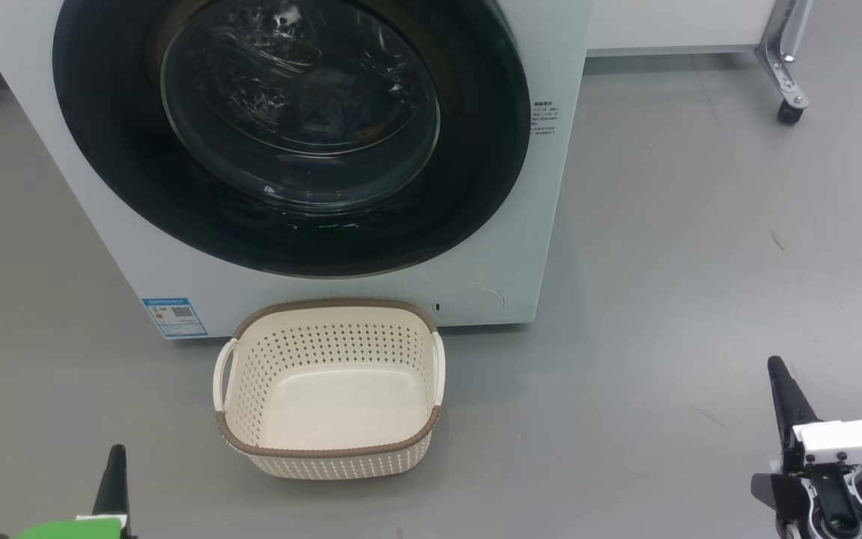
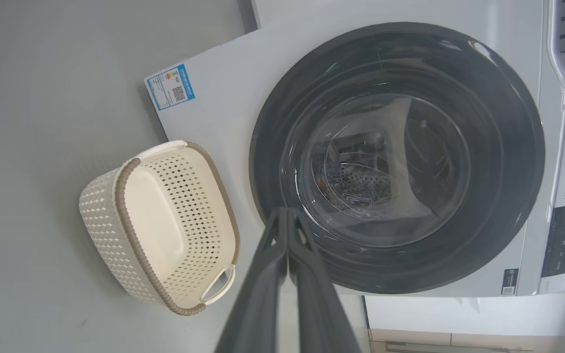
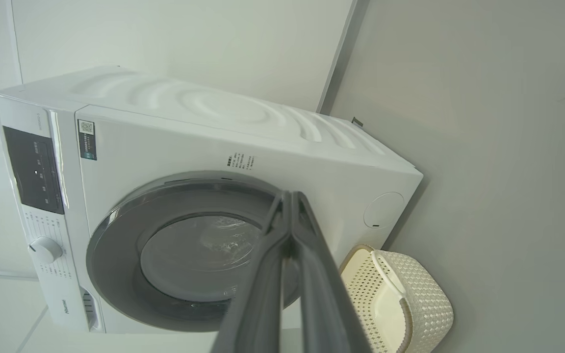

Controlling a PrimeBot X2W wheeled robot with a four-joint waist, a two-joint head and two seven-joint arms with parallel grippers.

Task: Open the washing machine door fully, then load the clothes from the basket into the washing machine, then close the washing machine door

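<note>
Work looks done: round glossy black washing machine door (image 1: 289, 135) shut at top centre, small cream plastic basket (image 1: 326, 344) empty below. Hold the clenched left end effector (image 1: 115, 457) and clenched right end effector (image 1: 777, 368) low.

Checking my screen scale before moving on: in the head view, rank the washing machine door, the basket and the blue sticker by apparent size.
1. washing machine door, cut off at the top yet clearly largest.
2. basket, farther from the camera.
3. blue sticker, smallest.
</note>
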